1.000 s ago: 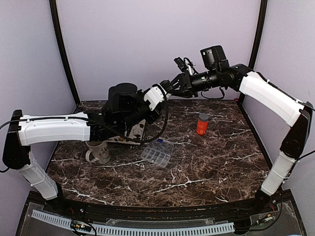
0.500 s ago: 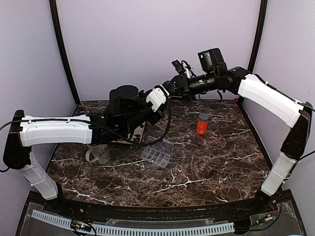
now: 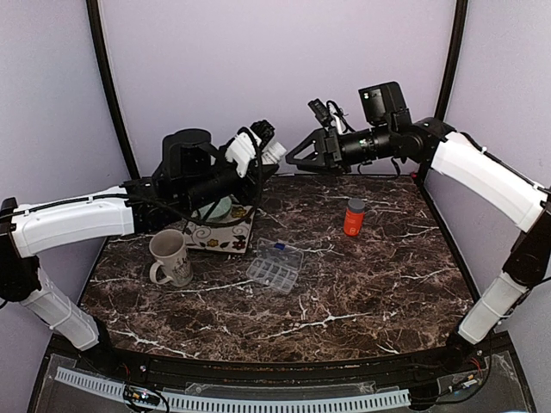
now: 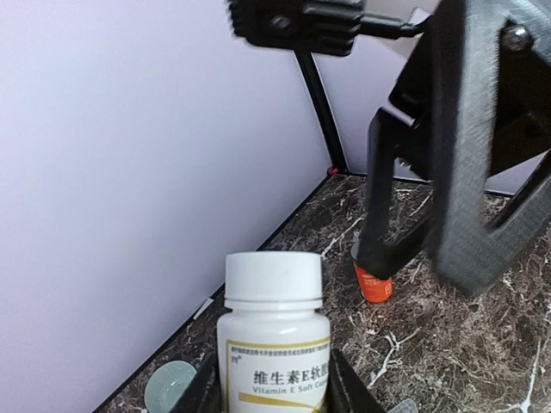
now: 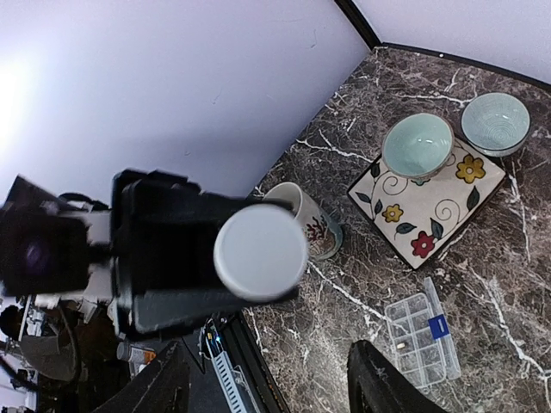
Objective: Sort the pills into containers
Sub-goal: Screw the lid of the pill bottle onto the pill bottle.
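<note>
**Lot: capped pill bottle, held aloft**

Left pincer (image 4: 275,391) was clamped on a white pill bottle (image 4: 274,344), cap (image 5: 260,251) on and turned toward the right pincer (image 3: 293,160). That one gaped wide and empty, presumably ready for uncapping. Organiser box (image 3: 275,268) lay mid-surface (image 3: 370,284), below the pincers.

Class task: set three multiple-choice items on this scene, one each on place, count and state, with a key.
1. Of the left pincer and right pincer, the white pill bottle is held by: A the left; B the right; C neither.
2. The pale green bowls number: A one; B two; C four.
3. The right pincer is: A open; B shut on the bottle; C shut empty.
Key: A, fingers flank the bottle; B, both show from the right wrist; A, fingers spread, nothing between.
</note>
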